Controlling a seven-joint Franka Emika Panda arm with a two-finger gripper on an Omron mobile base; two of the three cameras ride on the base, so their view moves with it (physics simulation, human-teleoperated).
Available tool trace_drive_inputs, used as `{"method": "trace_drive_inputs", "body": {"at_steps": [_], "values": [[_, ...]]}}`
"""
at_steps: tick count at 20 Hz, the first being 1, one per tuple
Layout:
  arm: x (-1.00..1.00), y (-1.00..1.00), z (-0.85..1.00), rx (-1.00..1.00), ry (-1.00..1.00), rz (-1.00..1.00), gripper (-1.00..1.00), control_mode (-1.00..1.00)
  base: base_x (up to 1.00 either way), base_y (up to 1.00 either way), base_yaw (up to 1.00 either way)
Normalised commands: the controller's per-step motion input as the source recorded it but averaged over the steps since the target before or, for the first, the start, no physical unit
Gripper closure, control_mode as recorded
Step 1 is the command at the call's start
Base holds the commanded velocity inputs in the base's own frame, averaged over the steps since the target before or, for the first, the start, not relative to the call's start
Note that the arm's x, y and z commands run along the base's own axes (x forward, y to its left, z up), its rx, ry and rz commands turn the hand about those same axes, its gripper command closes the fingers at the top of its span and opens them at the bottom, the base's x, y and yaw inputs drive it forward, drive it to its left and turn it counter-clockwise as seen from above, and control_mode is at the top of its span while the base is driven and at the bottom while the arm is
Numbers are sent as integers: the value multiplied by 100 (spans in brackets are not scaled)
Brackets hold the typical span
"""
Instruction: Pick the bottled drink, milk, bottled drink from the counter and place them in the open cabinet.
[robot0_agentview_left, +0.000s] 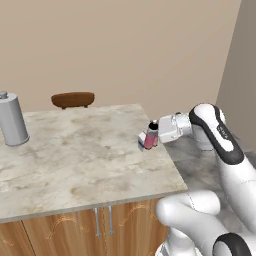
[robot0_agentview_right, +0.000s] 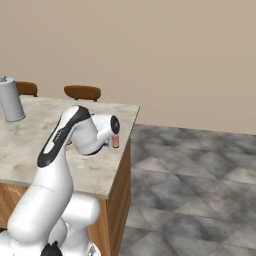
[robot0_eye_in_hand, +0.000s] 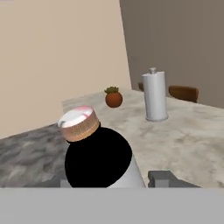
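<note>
Bottled drink (robot0_agentview_left: 151, 136) at the counter's (robot0_agentview_left: 75, 150) three-o'clock edge — gripper (robot0_agentview_left: 155, 134) reaches sideways, jaws seemingly pinching it — ready for lifting.

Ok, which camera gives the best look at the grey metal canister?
The hand view: the grey canister stands whole and unobstructed on the counter. The left base view crops it at the edge; the right base view too.

bottled drink (robot0_agentview_right: 115, 141) mostly behind the wrist
</note>
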Motion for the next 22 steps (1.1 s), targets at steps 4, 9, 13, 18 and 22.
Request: {"method": "trace_drive_inputs", "body": {"at_steps": [4,9,13,18,22], "values": [[0,-2,55,21,3,-28,100,-100,0,0,0],[-5,0,0,0,3,-3,100,-100,0,0,0],[-32,0,-2,0,0,0,100,100,-44,-2,0],[0,0,0,0,0,0,100,100,-83,-17,7],[0,0,0,0,0,0,100,100,-62,-18,41]]}}
